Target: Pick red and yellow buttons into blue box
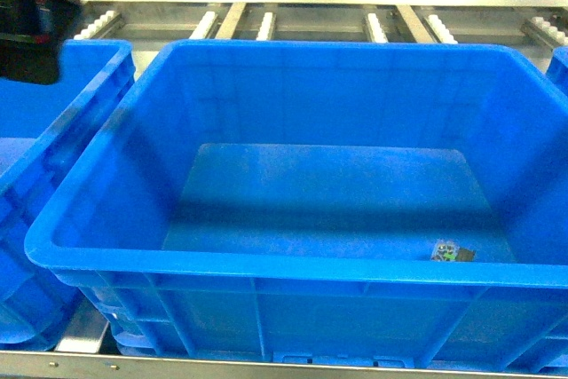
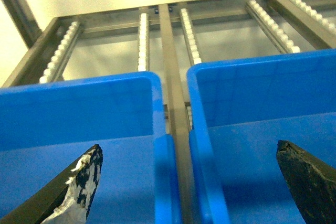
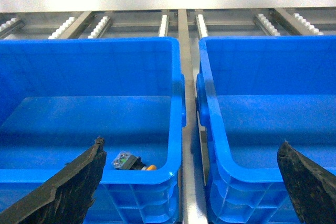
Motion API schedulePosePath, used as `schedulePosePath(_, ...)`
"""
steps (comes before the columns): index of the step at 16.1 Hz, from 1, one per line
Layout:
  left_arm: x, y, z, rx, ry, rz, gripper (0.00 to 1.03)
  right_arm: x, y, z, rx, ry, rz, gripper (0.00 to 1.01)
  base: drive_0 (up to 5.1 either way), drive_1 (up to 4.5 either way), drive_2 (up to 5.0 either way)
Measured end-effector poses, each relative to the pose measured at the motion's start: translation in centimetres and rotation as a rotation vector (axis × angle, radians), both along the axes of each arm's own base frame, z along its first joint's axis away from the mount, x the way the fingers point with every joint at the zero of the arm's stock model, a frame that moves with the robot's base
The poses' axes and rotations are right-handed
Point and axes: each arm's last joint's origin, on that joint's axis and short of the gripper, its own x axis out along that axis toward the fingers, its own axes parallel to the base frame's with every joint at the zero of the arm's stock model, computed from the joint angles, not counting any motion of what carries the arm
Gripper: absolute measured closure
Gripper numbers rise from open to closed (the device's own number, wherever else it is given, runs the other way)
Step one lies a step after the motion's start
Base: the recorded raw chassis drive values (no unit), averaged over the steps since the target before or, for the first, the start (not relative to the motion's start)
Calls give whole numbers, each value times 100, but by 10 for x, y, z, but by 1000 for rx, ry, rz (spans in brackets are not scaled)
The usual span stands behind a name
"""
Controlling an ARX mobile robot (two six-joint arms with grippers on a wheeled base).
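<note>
One small button switch point(image 1: 453, 252) lies on the floor of the blue box point(image 1: 266, 268), in its near right corner; the right wrist view shows an orange-yellow cap point(image 3: 150, 168). Both grippers hover above the rims with jaws spread wide and nothing between them: left gripper point(image 2: 189, 182), right gripper point(image 3: 191, 182). Neighbouring blue crates point(image 1: 53, 157) stand just beside on the roller rack point(image 1: 266, 24).

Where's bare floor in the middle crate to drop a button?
Most of the blue box floor is bare, from the far wall to the left wall. Only the near right corner is taken, by a small button part. Both pincers hang open, holding nothing.
</note>
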Motion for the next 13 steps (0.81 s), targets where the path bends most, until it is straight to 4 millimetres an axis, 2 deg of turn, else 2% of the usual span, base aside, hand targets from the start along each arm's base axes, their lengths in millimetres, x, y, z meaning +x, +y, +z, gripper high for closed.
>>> schedulePosePath(3,-83,21,-11,-108,27,192,5,0,0,0,0,0,0,3,0,0,0)
schedulePosePath(4,-99,23,-11,-123,16,212,5,0,0,0,0,0,0,3,0,0,0)
schedulePosePath(6,-108,24,5,-167,-84,211,5,0,0,0,0,0,0,3,0,0,0)
schedulePosePath(8,-106,24,2,-162,-82,197,7,0,0,0,0,0,0,3,0,0,0)
schedulePosePath(9,-108,28,-3,-151,-128,115,18,0,1,1,-9,-29,-7,7,0,0,0)
schedulePosePath(11,-115,37,-20,-118,-131,72,41,-1,3,-3,-40,-65,-8,31,0,0,0)
schedulePosePath(13,-119,35,-26,-110,-139,31,63,0,3,-11,-50,-50,-14,53,0,0,0)
